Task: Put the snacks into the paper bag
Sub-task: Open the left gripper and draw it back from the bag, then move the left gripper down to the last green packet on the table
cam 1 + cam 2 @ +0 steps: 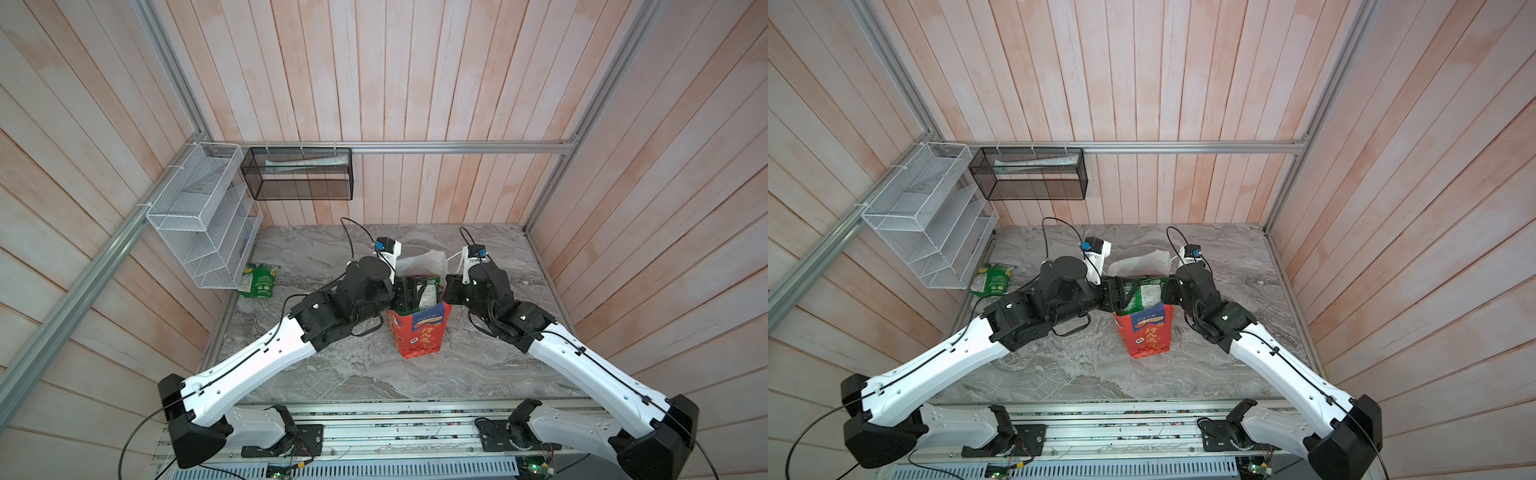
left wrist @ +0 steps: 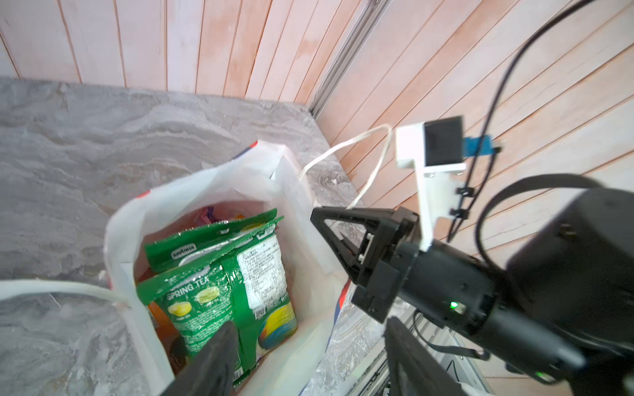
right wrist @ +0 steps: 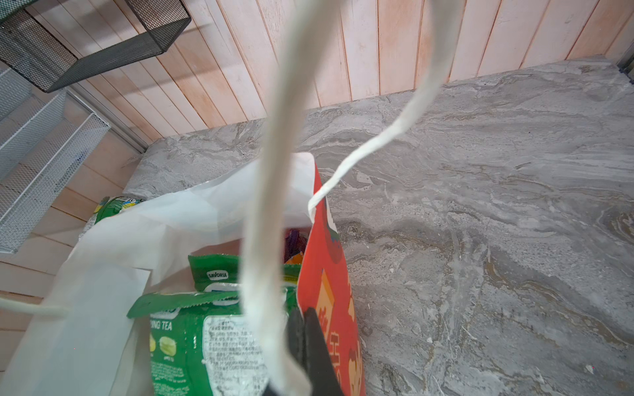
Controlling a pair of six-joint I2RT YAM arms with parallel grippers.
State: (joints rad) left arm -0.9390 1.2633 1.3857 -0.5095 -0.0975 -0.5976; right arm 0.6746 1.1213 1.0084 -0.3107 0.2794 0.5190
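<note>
Standing near the middle of the grey veined marble tabletop (image 1: pixel 374 374), the tall red paper gift bag (image 1: pixel 415 336) with white lining is showing its blue panel and gold characters toward the near edge. The left gripper (image 2: pixel 308 370) is hovering over the bag's open mouth with its jaws spread wide, gripping nothing. Below it a glossy green plastic snack packet (image 2: pixel 219 298) marked SPRING TEA is standing inside the bag, with a second green packet (image 2: pixel 212 240) leaning just behind it. The right gripper (image 3: pixel 308 343) is pinching the bag's right wall, its jaws pressed together on the paper beside a white cord handle (image 3: pixel 267 205). A purple wrapper (image 3: pixel 293 240) is peeking out deeper inside. Farther off on the left, a third green packet (image 1: pixel 257 280) is lying on the tabletop just beside the white wire-mesh rack (image 1: pixel 199 216), and a black mesh basket (image 1: pixel 299 174) is hanging on the far wall.
</note>
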